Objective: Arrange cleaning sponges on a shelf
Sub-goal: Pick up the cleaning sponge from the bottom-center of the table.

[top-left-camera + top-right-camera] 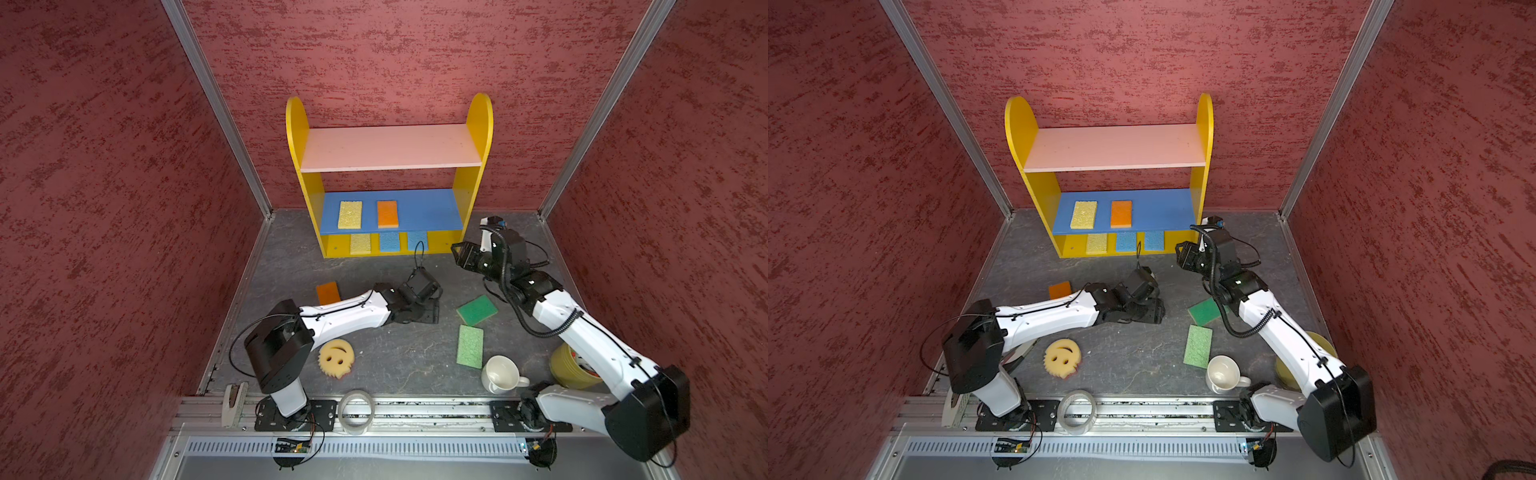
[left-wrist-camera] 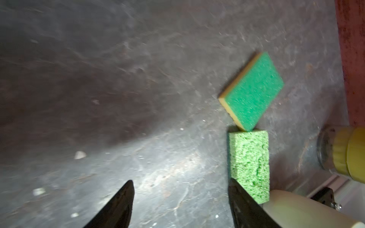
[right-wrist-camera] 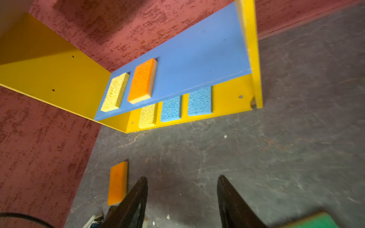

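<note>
Sponge (image 2: 249,161), light green, near left fingers (image 2: 241,205)

The light green sponge (image 2: 249,163) is coarse, open-pored matt foam, the dark green sponge (image 2: 254,90) has a fine fibrous face, the shelf (image 1: 390,147) is smooth satin-painted board, the mug (image 1: 500,372) glossy.

You've a white mug (image 1: 500,372) near a yellow tape roll (image 1: 566,369) (partly hidden); a clear tape ring (image 1: 357,429) lies on the rail (image 1: 432,409).

Pink upper board (image 1: 390,149) bare, blue middle board (image 1: 430,210) open beside orange sponge (image 1: 388,214)
</note>
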Action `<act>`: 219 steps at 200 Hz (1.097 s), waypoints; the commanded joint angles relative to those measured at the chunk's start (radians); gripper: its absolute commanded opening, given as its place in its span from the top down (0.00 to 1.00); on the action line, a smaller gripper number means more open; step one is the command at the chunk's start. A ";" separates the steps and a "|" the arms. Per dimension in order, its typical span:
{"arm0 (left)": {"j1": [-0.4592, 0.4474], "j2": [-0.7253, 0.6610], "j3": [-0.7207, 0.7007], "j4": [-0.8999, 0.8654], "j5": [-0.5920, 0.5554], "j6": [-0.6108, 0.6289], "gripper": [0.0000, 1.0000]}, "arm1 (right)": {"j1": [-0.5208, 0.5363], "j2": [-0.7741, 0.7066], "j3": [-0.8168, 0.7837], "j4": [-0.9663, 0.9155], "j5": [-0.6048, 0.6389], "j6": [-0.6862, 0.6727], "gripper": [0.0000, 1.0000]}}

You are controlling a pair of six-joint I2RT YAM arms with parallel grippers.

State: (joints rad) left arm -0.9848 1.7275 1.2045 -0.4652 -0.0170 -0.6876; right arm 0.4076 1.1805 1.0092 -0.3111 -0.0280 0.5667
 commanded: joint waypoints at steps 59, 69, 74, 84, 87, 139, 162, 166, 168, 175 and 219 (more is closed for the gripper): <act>-0.107 0.234 0.185 0.044 0.157 -0.080 0.25 | -0.026 -0.254 -0.079 -0.143 0.231 -0.035 0.01; -0.114 0.242 0.198 0.021 0.150 -0.084 0.25 | -0.027 -0.254 -0.086 -0.146 0.226 -0.033 0.09; -0.116 0.247 0.207 0.011 0.149 -0.082 0.25 | -0.027 -0.255 -0.090 -0.141 0.216 -0.038 0.19; -0.124 0.262 0.231 -0.024 0.142 -0.076 0.25 | -0.029 -0.260 -0.101 -0.128 0.202 -0.041 0.43; -0.126 0.266 0.242 -0.041 0.138 -0.075 0.25 | -0.029 -0.261 -0.102 -0.127 0.201 -0.037 0.49; -0.134 0.370 0.375 -0.213 0.123 -0.066 0.37 | -0.034 -0.293 -0.087 -0.130 0.242 -0.048 0.55; -0.134 0.397 0.397 -0.257 0.109 -0.063 0.39 | -0.041 -0.301 -0.077 -0.138 0.245 -0.058 0.55; -0.134 0.403 0.399 -0.259 0.110 -0.063 0.40 | -0.041 -0.301 -0.077 -0.137 0.242 -0.059 0.55; -0.133 0.406 0.401 -0.259 0.111 -0.063 0.40 | -0.042 -0.299 -0.077 -0.137 0.241 -0.059 0.55; -0.132 0.417 0.408 -0.259 0.116 -0.063 0.41 | -0.043 -0.298 -0.077 -0.135 0.236 -0.059 0.56; -0.115 0.475 0.457 -0.251 0.145 -0.049 0.74 | -0.058 -0.276 -0.084 -0.123 0.195 -0.059 0.59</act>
State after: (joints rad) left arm -1.1110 2.1750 1.6398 -0.6998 0.1154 -0.7486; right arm 0.3645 0.8944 0.9031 -0.4358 0.1780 0.5137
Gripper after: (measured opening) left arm 0.329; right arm 0.414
